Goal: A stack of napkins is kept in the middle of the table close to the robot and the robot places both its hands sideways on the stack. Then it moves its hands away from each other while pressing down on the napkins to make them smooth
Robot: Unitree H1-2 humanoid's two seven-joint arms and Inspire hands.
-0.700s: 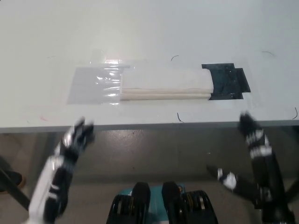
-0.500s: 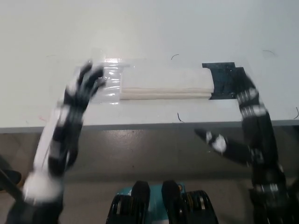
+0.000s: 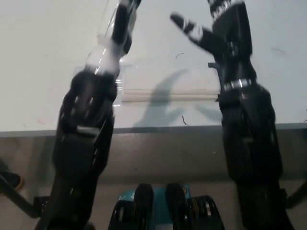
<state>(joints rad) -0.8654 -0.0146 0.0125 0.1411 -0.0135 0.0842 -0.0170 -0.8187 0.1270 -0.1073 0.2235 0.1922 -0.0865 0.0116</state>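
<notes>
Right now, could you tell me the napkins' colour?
The napkins are white, seen in the head view.

– What is seen to have changed?
– Both arms have been raised from below the table edge (image 3: 29,125) and stretched far over the napkin stack (image 3: 168,91).
– And the hands?
– The left hand (image 3: 125,12) and right hand (image 3: 211,28) now reach the picture's top; shadows are cast across the stack.

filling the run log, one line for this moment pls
phase: reach | left hand: raised, mostly out of frame | right hand: raised, open | napkin stack: untouched

Both arms raised — napkin stack (image 3: 168,91) between
</notes>
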